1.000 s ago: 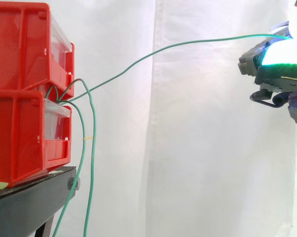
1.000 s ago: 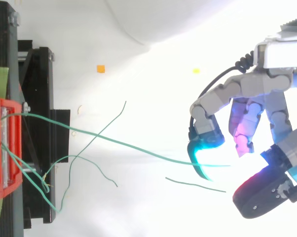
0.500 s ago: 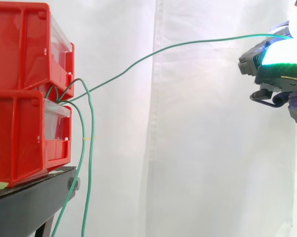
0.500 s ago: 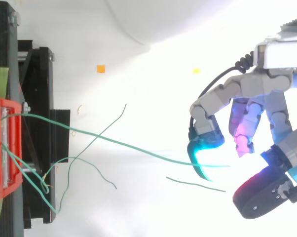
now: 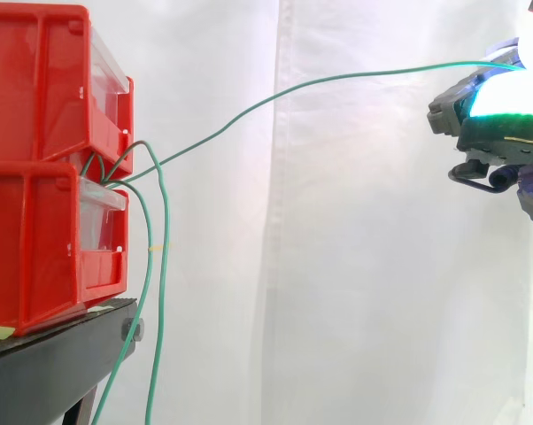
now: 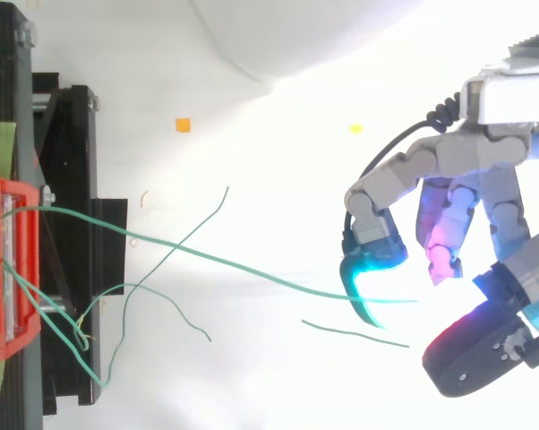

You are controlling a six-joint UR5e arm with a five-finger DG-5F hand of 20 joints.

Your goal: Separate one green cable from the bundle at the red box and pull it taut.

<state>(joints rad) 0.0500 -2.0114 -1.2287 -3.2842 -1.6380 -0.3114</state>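
Hand (image 6: 471,166) partly closed: one curled finger hooks the green cable (image 6: 252,270) near its free end, with the thumb apart. This keeps the cable clear of the bundle (image 5: 116,173) at the red box (image 5: 36,177), far from the hand. The cable bows, so tension appears incomplete.

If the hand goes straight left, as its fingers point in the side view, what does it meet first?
The way looks free until the upper red plastic bin; the thin green cable hooked in the hand runs alongside. Depth is unclear.
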